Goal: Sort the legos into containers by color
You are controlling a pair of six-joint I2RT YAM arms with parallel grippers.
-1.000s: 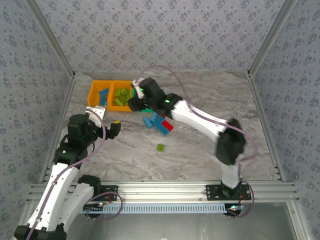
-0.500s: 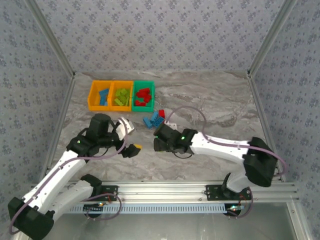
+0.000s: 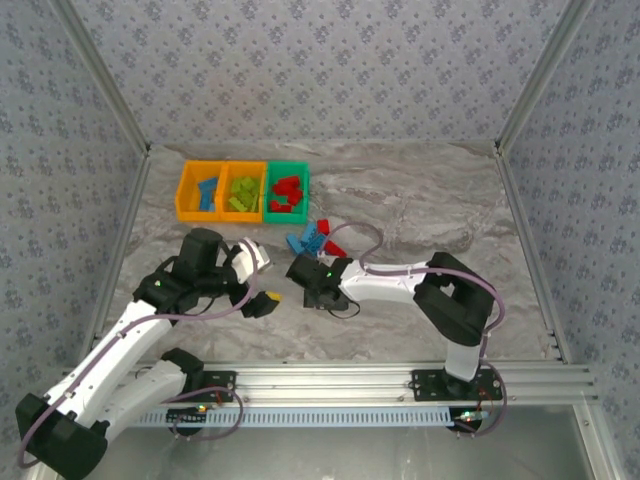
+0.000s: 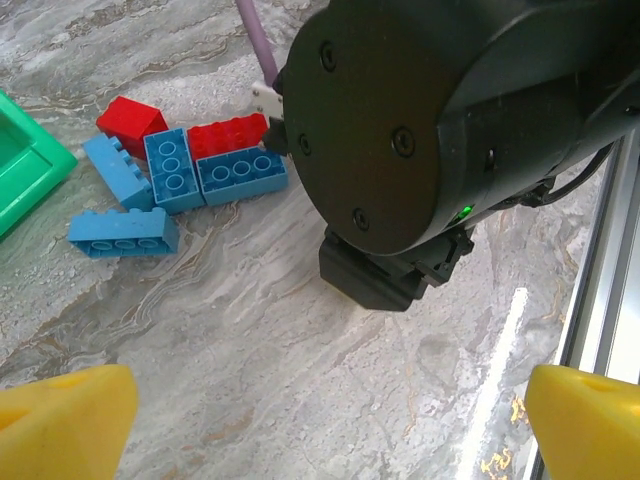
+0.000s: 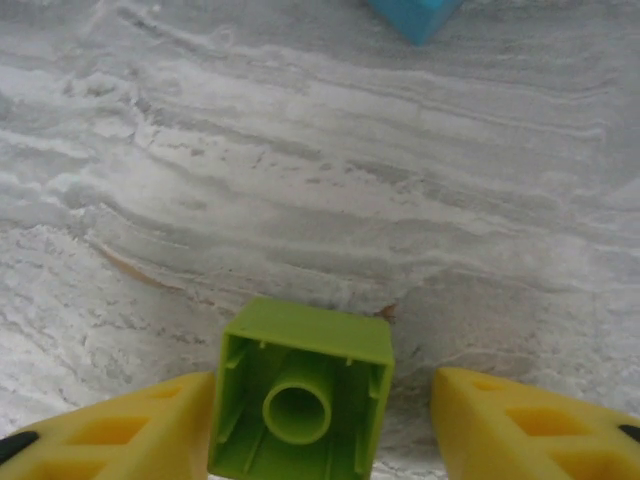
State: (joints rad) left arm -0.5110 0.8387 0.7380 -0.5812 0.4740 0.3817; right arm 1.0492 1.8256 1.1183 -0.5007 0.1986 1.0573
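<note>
A lime green lego lies upside down on the marble table, between the yellow fingers of my right gripper. The left finger touches it; a gap remains at the right finger. In the top view that gripper points down at the table in front of a loose pile of blue and red legos. The three joined containers stand at the back left: orange with blue bricks, orange with green ones, green with red ones. My left gripper hovers wide open and holds nothing.
In the left wrist view, the right arm's black wrist looms close ahead, with blue bricks and red bricks beside it and the green bin's corner at left. The aluminium front rail runs along the near edge.
My right arm came back from the containers to the near table and lowered over the green brick, its jaws narrowing around it. My left arm swung toward the middle, then held still.
</note>
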